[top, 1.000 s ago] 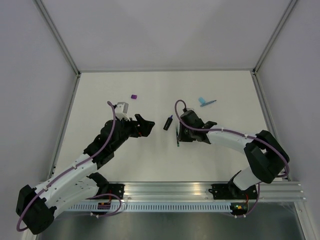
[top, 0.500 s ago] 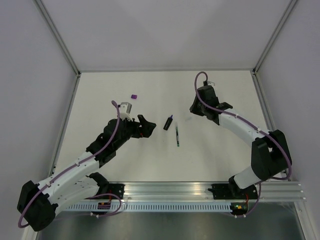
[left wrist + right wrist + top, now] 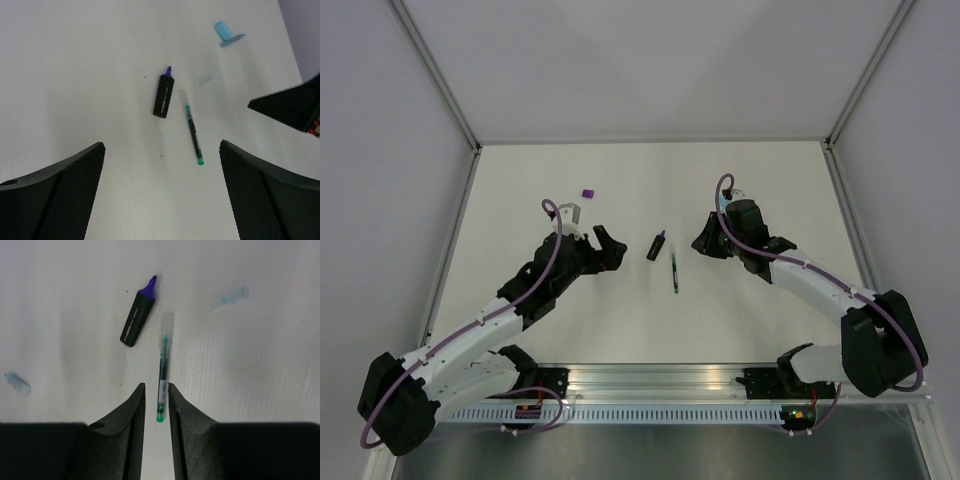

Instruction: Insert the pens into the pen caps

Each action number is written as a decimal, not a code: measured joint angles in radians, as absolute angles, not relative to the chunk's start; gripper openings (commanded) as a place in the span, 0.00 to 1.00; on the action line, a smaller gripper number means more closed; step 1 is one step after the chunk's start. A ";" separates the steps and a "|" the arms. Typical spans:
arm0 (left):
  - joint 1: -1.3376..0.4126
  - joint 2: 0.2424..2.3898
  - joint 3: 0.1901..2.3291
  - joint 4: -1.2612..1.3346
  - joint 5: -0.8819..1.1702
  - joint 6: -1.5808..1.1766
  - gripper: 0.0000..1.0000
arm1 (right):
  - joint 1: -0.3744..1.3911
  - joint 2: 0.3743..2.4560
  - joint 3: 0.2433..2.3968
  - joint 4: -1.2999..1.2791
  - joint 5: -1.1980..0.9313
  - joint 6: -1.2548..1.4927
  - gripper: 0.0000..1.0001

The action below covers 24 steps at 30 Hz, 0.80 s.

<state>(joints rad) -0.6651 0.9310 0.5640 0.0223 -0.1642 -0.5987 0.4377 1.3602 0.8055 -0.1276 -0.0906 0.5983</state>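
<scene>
— Midway across the surface (image 3: pixel 520 180) lie the marker (image 3: pixel 658 245) and the thin pen (image 3: pixel 163 375), close together but not touching. The marker's purple tip is bare.
— Why is the left claw (image 3: pixel 161 146) spread so wide?
— It's empty, fingers fully apart, probably to straddle the fat marker. The right claw (image 3: pixel 156 386) has its fingers nearly together with nothing in the slim gap. It's lined up along the pen, which suits so thin a barrel.
— And the caps?
— The purple cap (image 3: pixel 587 193) sits well apart, far left. A light-blue cap (image 3: pixel 223 30) lies a little right of the pens, partly hidden under the right claw.
— Room to move?
— Plenty around both pens, and the walls and edges are well off. I'd say the arms only risk meeting each other over the middle.
</scene>
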 measured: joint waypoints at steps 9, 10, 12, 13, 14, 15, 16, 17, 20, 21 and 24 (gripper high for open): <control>-0.437 1.111 0.690 -0.165 -0.138 -0.825 0.94 | 0.471 1.274 0.683 -0.007 -0.189 0.644 0.29; -0.389 1.125 0.690 -0.192 -0.117 -0.860 0.93 | 0.471 1.278 0.681 0.002 -0.195 0.649 0.29; -0.303 1.154 0.695 -0.265 -0.095 -0.921 0.92 | 0.471 1.292 0.680 0.018 -0.213 0.657 0.29; -0.263 1.175 0.704 -0.318 -0.094 -0.953 0.91 | 0.471 1.301 0.680 0.025 -0.222 0.661 0.29; -0.225 1.196 0.715 -0.374 -0.096 -0.979 0.89 | 0.471 1.309 0.680 0.030 -0.233 0.665 0.29; -0.197 1.213 0.726 -0.424 -0.097 -1.000 0.88 | 0.471 1.314 0.680 0.033 -0.240 0.668 0.29; -0.176 1.223 0.736 -0.477 -0.102 -1.024 0.88 | 0.471 1.318 0.679 0.037 -0.248 0.670 0.29; -0.160 1.228 0.744 -0.530 -0.109 -1.050 0.87 | 0.471 1.320 0.678 0.039 -0.255 0.672 0.29; -0.139 1.215 0.757 -0.667 -0.150 -1.124 0.87 | 0.471 1.322 0.677 0.044 -0.266 0.677 0.29; -0.136 1.205 0.757 -0.713 -0.172 -1.155 0.88 | 0.471 1.322 0.677 0.045 -0.270 0.677 0.29; -0.133 1.162 0.758 -0.817 -0.215 -1.230 0.87 | 0.471 1.322 0.677 0.046 -0.281 0.678 0.29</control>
